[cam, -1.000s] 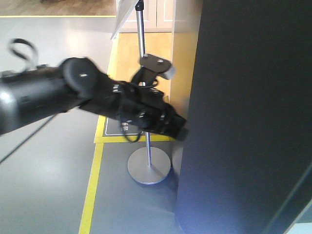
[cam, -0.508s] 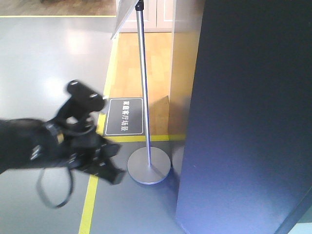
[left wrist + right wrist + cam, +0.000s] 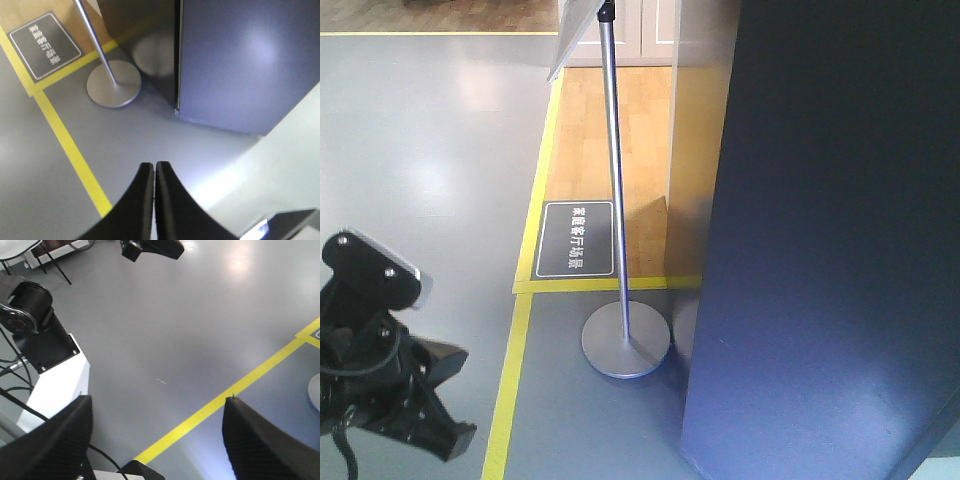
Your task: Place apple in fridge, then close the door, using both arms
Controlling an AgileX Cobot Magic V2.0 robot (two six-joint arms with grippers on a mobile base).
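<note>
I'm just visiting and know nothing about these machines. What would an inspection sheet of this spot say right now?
Surface: grey floor with yellow tape lines; a wood-coloured patch behind.
Job's things: fridge shows only its dark grey outside, and the door looks shut; apple: nothing seen.
Clutter: metal pole stand on a round base; black floor sign with white writing.
Pincers: left pincer shut and empty, pointing at the floor; right pincer open and empty, above the floor.
Cables: black cables beside the robot's white base.
Surroundings: white cabinet doors at the back.
</note>
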